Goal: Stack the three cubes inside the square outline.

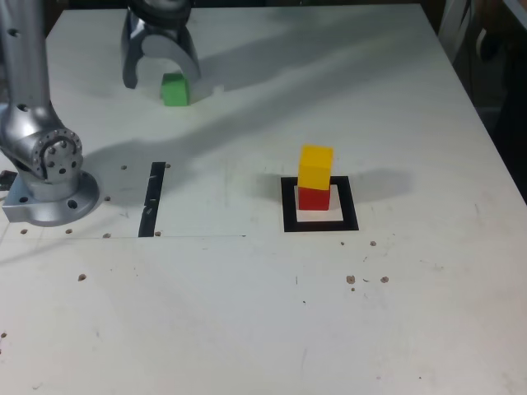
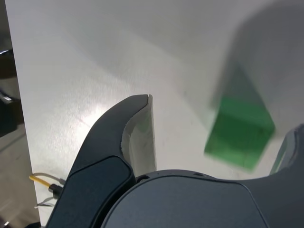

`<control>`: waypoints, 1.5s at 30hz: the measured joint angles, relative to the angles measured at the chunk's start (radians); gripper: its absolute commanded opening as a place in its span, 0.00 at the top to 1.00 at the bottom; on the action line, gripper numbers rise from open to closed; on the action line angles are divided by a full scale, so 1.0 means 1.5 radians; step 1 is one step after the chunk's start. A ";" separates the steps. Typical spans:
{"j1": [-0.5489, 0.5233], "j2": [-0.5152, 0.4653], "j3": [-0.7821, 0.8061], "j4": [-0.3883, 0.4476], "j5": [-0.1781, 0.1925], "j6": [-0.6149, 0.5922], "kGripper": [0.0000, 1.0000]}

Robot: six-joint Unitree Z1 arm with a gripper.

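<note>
Your end effector [image 1: 162,78] stands wide open and empty over the small green cube [image 1: 174,89] near the bench's far edge. Centre the cube between both fingers before you close; the yellow-on-red stack [image 1: 314,186] waits inside the black square outline [image 1: 319,222].

— Where are the cubes sitting?

— The red cube [image 1: 313,198] is resting flat inside the square outline [image 1: 320,223], a thick black frame with a pale centre. The yellow cube [image 1: 315,167] is sitting on top of it, turned slightly off square.

— And the third?

— The green cube [image 1: 174,90] is lying on the bench, well apart, toward the exterior view's upper left. It is showing blurred in the wrist view [image 2: 240,134].
</note>
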 measured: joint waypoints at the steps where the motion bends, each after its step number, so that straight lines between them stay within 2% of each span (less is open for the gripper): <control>1: 0.000 0.011 -0.003 -0.002 0.003 -0.001 0.11; 8: 0.000 0.024 -0.005 -0.013 0.007 -0.001 0.22; 13: 0.000 0.032 -0.004 -0.024 0.007 -0.001 0.39; 17: -0.001 0.032 -0.004 -0.032 0.005 -0.001 0.48; 26: -0.018 0.032 -0.003 -0.041 -0.023 0.009 0.70; 31: -0.036 0.032 -0.005 -0.041 -0.034 0.009 0.74; 40: -0.043 0.035 -0.011 -0.037 -0.037 0.009 0.79; 43: -0.057 0.035 -0.018 -0.017 -0.040 0.008 0.81; 45: -0.077 0.025 -0.037 0.021 -0.052 -0.001 0.81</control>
